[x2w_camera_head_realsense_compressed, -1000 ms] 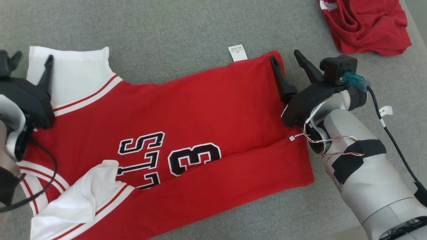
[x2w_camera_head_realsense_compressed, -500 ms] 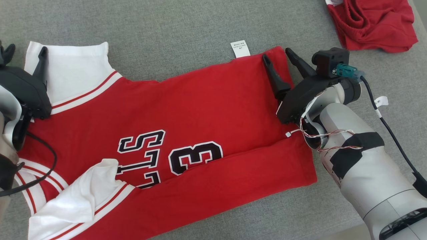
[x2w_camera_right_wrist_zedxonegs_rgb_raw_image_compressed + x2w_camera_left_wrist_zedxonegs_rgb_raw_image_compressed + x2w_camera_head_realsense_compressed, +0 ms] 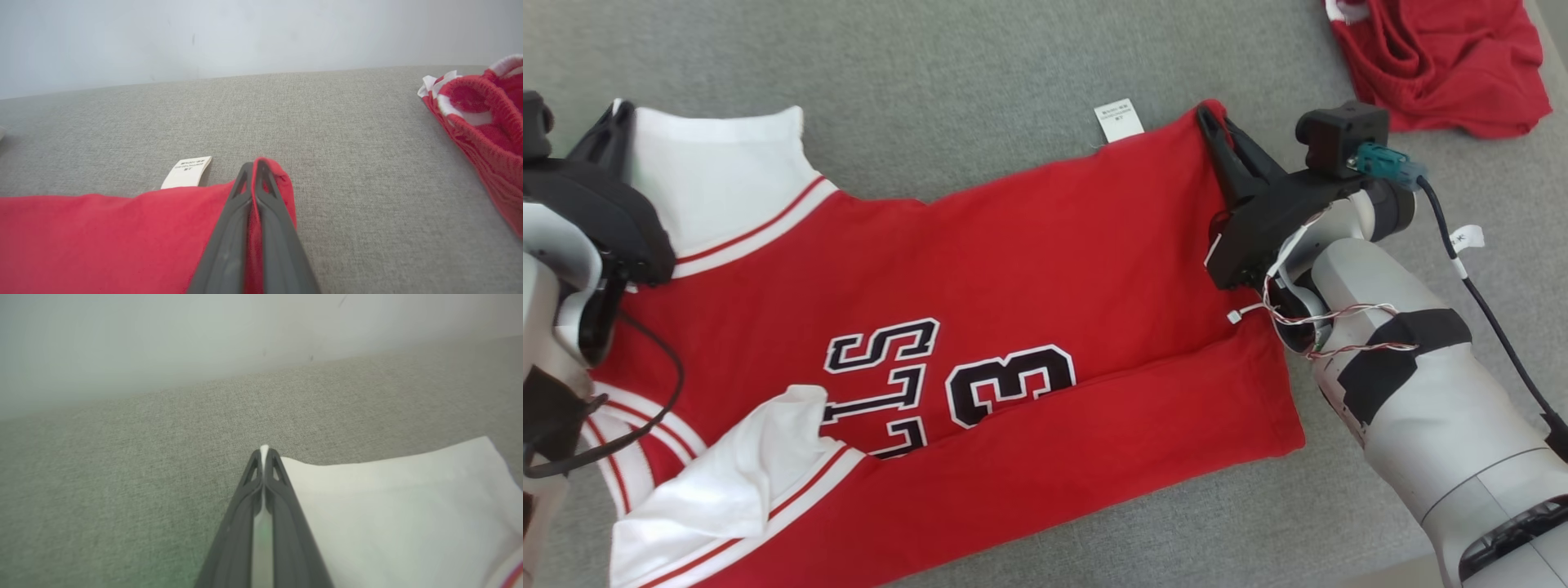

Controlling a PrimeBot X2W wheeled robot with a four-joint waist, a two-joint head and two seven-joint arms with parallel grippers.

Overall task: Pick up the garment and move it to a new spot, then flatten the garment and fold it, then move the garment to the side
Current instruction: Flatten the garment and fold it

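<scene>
Grey woven tabletop (image 3: 980, 82) carries two garments: the red jersey (image 3: 1029, 261), spread flat across the middle with its near edge folded over, and a crumpled red garment (image 3: 1445, 57) at the far right. Clenched on the jersey's white sleeve corner is the left hand (image 3: 264, 451); the right hand (image 3: 255, 163) is clenched on its red hem corner, near one white label (image 3: 1118, 121).

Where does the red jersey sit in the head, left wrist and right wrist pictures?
Head view: jersey across the middle, white sleeve left, hem right.
Left wrist view: white sleeve at lower right, corner pinched in the left gripper.
Right wrist view: red hem at lower left, corner pinched in the right gripper.
Shared landmark: the grey cloth surface.
</scene>
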